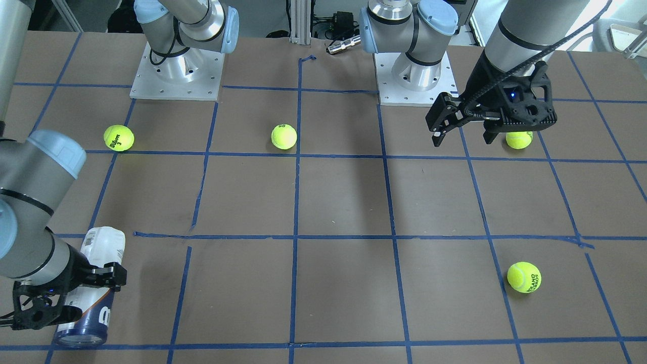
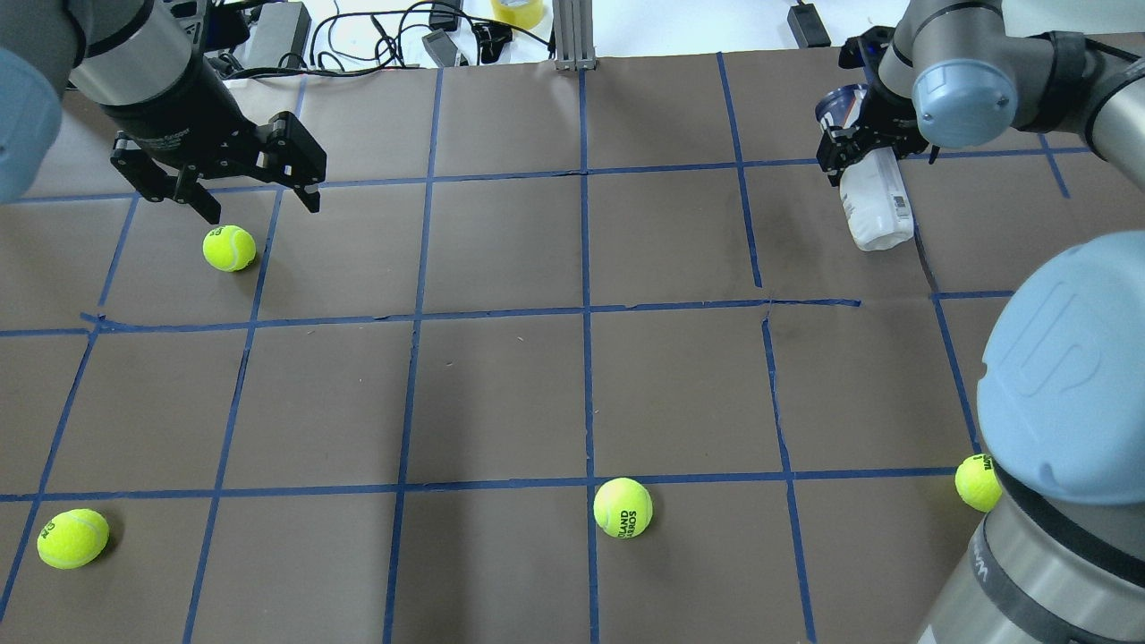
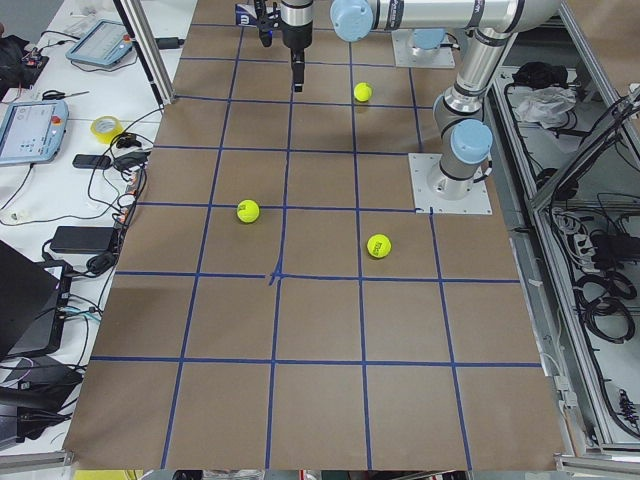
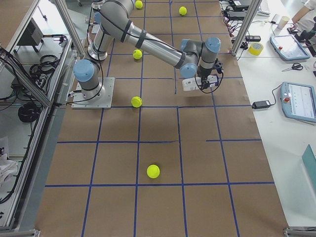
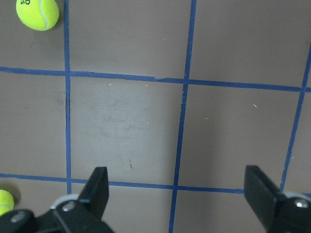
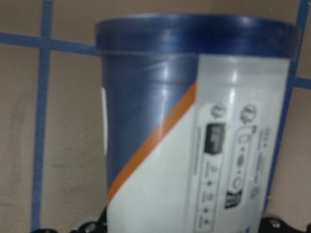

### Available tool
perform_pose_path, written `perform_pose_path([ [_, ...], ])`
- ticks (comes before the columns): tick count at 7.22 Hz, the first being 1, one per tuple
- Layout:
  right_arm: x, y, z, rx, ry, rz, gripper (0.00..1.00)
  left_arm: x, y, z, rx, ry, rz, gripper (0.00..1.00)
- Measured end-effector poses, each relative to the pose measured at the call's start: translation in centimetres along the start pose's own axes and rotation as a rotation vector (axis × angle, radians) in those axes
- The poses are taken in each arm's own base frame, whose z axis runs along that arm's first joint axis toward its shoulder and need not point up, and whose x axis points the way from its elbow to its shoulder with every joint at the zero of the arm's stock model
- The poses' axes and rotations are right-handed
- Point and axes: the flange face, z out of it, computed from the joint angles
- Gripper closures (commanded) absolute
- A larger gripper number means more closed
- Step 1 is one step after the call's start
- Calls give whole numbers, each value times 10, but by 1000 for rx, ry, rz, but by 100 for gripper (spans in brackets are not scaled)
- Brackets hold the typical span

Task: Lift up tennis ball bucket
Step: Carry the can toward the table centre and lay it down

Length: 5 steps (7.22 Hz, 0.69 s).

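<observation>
The tennis ball bucket [image 1: 96, 283] is a slim can with a white and navy label, lying roughly level at the table's far right corner; it also shows in the overhead view [image 2: 875, 201]. My right gripper [image 1: 98, 278] is part open around its middle, seen from overhead [image 2: 857, 154]. The right wrist view shows its navy rim and label close up [image 6: 194, 121]. I cannot tell whether the can touches the table. My left gripper [image 2: 259, 204] is open and empty, hovering high above and to one side of a tennis ball [image 2: 229, 248].
Other tennis balls lie scattered: one mid-table near the robot [image 2: 623, 507], one at the near left [image 2: 72, 538], one beside the right arm's base [image 2: 977, 483]. Both arm bases [image 1: 177, 76] stand at the table's back edge. Cables lie beyond the far edge [image 2: 376, 36].
</observation>
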Motion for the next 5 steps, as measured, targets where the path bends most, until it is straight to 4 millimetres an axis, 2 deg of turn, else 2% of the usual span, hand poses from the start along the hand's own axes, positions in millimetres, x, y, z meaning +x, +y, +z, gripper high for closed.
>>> perform_pose_path([
  [1, -48, -7, -11, 30, -2, -50, 33, 0, 1, 0, -3, -2, 3, 0],
  [2, -95, -13, -13, 59, -4, -89, 32, 0, 1, -1, -5, -4, 5, 0],
  [5, -214, -31, -6, 102, -14, -146, 28, -2, 1, -1, -4, -5, 4, 0],
])
